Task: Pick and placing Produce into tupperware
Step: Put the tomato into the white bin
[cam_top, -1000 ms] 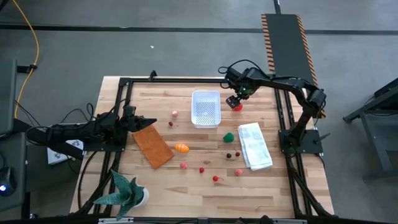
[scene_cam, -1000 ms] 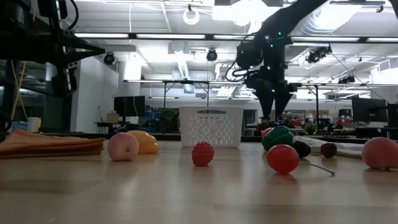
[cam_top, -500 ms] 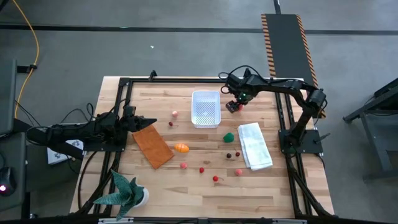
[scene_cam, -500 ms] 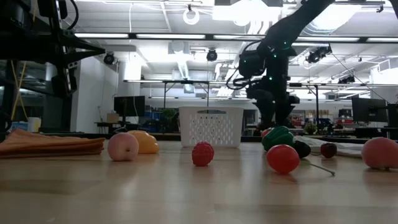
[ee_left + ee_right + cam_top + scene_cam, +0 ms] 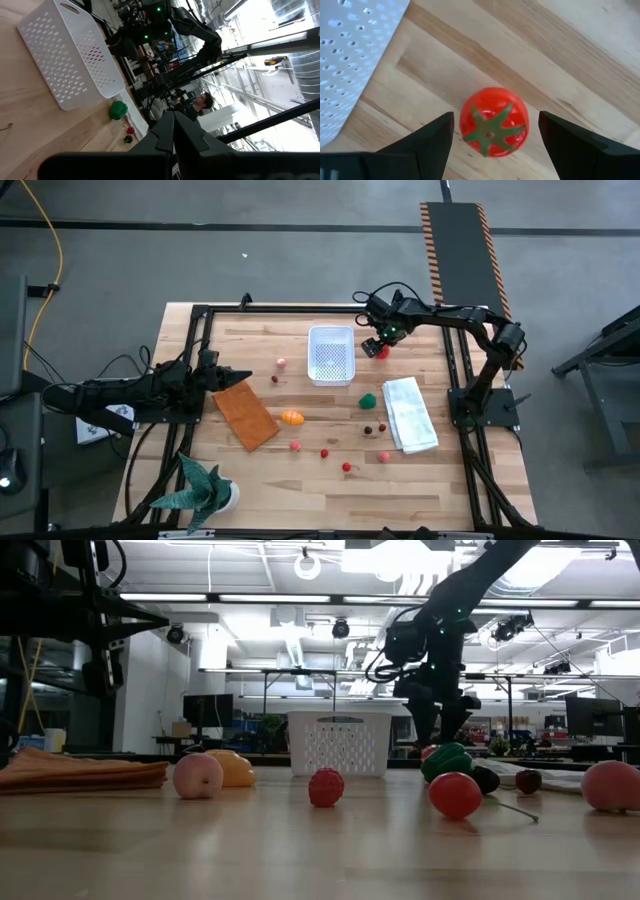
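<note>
The red tomato [image 5: 494, 121] with its green star calyx rests on the wood just right of the white perforated tub [image 5: 332, 354]. My right gripper [image 5: 495, 117] is open and low over the tomato, one finger [image 5: 427, 137] on each side of it, a gap on both sides. In the high view this gripper [image 5: 377, 347] is beside the tub's right wall. The other produce lies loose on the table: an orange piece [image 5: 291, 417], a green piece [image 5: 368, 400], small red, pink and dark berries. My left gripper [image 5: 238, 376] waits shut at the table's left edge.
A folded white cloth [image 5: 409, 413] lies right of the green piece. An orange-brown flat rectangle [image 5: 245, 414] lies by the left gripper. A green spiky plant [image 5: 205, 490] stands at the near left corner. A black frame borders the table. A person shows in the room beyond.
My right gripper has come down beside the tub toward the tomato, and its open fingers now stand on either side of the tomato. The tomato and the other things have stayed in place.
</note>
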Robot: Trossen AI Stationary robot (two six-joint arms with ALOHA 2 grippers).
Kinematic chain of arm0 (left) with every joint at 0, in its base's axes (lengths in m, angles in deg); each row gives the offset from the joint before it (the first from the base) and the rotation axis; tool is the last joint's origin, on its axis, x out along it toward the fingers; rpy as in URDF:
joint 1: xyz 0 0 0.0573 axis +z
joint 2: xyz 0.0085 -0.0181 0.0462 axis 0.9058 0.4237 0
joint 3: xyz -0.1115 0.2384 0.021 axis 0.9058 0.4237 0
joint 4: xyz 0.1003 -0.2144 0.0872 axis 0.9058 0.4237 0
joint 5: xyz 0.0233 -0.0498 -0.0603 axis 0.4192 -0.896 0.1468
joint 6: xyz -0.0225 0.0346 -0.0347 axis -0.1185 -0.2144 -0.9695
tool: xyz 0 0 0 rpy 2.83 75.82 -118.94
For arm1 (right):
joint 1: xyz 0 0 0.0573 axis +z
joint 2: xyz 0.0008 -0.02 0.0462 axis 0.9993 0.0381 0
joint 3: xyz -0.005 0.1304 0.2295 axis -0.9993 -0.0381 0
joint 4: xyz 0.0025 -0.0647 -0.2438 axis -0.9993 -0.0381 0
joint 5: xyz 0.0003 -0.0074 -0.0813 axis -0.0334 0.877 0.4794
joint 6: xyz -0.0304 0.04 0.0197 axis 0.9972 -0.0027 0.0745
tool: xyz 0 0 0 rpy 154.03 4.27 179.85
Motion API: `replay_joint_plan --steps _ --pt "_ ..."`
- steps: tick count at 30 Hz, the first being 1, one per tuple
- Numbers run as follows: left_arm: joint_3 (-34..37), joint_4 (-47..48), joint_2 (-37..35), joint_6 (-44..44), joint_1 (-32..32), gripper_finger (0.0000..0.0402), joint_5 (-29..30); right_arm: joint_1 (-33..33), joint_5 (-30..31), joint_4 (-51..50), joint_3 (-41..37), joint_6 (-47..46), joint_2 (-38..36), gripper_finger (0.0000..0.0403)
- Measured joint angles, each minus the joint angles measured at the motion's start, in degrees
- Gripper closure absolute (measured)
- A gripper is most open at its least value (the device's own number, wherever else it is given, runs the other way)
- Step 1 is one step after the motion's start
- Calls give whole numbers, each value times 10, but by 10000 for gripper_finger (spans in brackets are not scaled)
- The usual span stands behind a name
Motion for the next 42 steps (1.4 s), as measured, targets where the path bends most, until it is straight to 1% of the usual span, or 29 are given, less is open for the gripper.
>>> replay_joint_plan --steps 6,13,21,25,42 --pt "0 0 0 0 0 401 0 -1 0 2 -15 -2 0 120" --pt "0 0 0 0 0 401 0 -1 -5 14 -16 0 1 120" --pt "0 0 0 0 0 401 0 -1 -10 16 -16 -3 29 120" --pt "0 0 0 -1 0 401 0 1 -9 33 -16 -5 29 120" --pt "0 0 0 -1 0 401 0 -8 -10 38 -16 -11 29 120"
